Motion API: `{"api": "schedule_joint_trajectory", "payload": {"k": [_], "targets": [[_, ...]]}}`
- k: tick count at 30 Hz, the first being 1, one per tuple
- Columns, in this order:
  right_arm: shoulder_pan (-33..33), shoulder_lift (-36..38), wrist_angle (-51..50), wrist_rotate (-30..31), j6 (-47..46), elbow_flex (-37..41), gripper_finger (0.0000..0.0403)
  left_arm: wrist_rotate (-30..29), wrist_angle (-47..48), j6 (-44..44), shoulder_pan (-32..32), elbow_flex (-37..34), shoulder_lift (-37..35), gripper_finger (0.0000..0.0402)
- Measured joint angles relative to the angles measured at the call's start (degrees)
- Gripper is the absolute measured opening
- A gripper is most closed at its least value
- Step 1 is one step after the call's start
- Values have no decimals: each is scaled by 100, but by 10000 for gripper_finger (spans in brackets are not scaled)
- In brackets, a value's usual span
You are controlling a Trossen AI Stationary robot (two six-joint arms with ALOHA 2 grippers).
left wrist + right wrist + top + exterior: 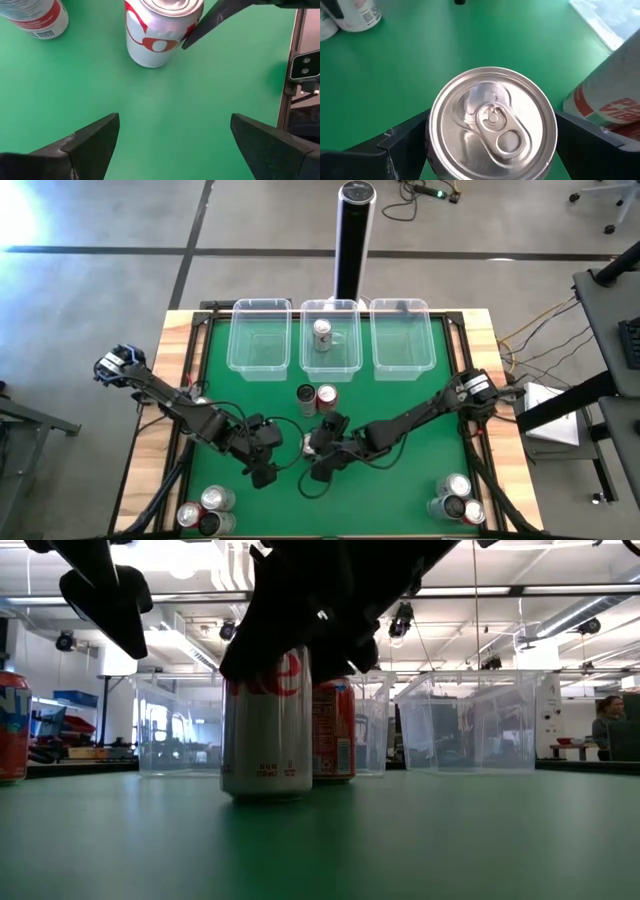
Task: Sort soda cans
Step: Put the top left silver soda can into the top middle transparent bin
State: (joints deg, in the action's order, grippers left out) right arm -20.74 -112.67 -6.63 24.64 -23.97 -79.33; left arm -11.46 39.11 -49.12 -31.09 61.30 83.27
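Bright ceiling lights (560, 615) light the room evenly. In the low view the arms are black shapes against them. The green table (400, 470) has only soft shadows. The nearest can top (492, 125) shows mild glare.

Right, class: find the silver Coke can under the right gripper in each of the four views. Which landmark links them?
Low view: silver Coke can, centre-left, standing upright.
Left wrist view: top centre.
Right wrist view: its lid fills the lower middle.
High view: mostly hidden beneath the right gripper, mid-table.
Shared landmark: that right gripper, right at the can in every view; the left gripper waits beside it.
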Motion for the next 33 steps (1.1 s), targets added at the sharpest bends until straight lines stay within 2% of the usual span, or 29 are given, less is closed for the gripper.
{"api": "schedule_joint_trajectory", "payload": {"k": [6, 18, 30, 33], "targets": [[39, 67, -234, -267, -168, -42, 363, 0, 41, 9, 0, 0, 1, 366], [381, 102, -1290, -1586, 405, -675, 363, 17, 37, 97, 25, 2, 1, 366], [559, 102, -1278, -1774, 1035, -667, 363, 151, 43, 257, 220, 4, 1, 366], [552, 102, -1275, -1737, 1045, -667, 346, 153, 91, 297, 253, 4, -2, 366]]}}
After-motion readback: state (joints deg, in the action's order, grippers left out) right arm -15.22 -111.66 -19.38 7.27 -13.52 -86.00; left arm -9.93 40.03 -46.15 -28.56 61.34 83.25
